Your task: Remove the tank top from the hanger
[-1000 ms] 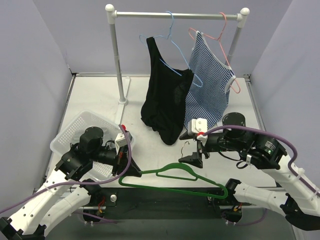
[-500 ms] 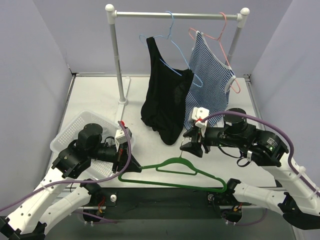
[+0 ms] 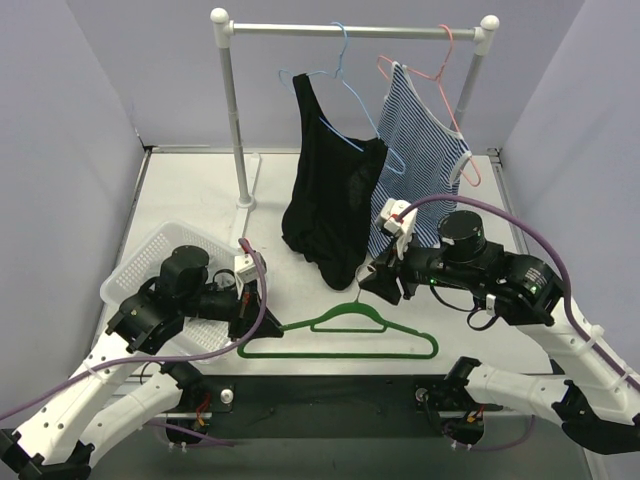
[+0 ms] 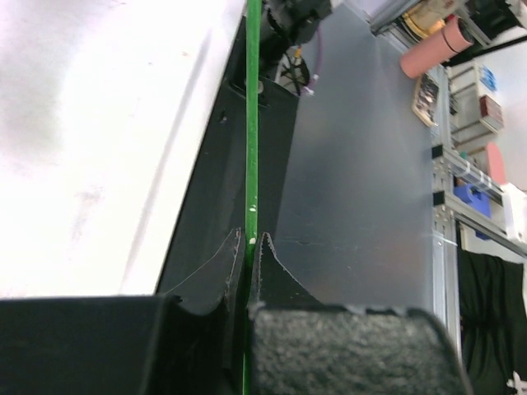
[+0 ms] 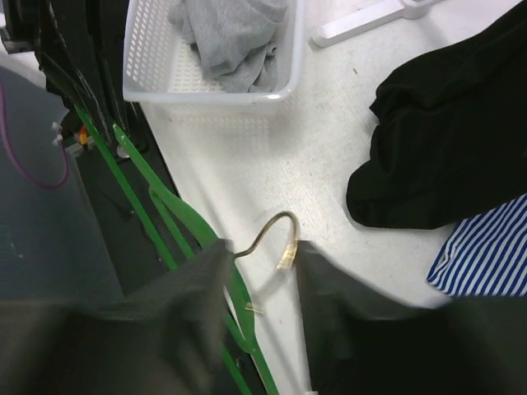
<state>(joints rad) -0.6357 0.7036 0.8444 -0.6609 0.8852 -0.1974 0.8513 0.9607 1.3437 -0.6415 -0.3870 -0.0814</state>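
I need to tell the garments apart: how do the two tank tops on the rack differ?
The black tank top is plain and dark; the striped tank top is blue and white. The black one is on a blue hanger, the striped one on a pink hanger. Both hang from the same rail.

A white clothes rack (image 3: 350,30) stands at the far side of the white table (image 3: 190,200). Its left post goes down to a flat white foot (image 3: 247,185), which also shows at the top edge of the right wrist view (image 5: 370,18). Two garments hang from the bar, side by side and touching. The left one is a black tank top (image 3: 330,200) on a blue wire hanger (image 3: 344,52), and its lower end lies on the table (image 5: 445,140). The right one is a blue-and-white striped tank top (image 3: 415,170) on a pink hanger (image 3: 446,50). A white plastic basket (image 3: 140,262) with perforated walls (image 5: 206,86) sits at the near left of the table. Plain lilac walls (image 3: 60,120) close the scene on three sides.
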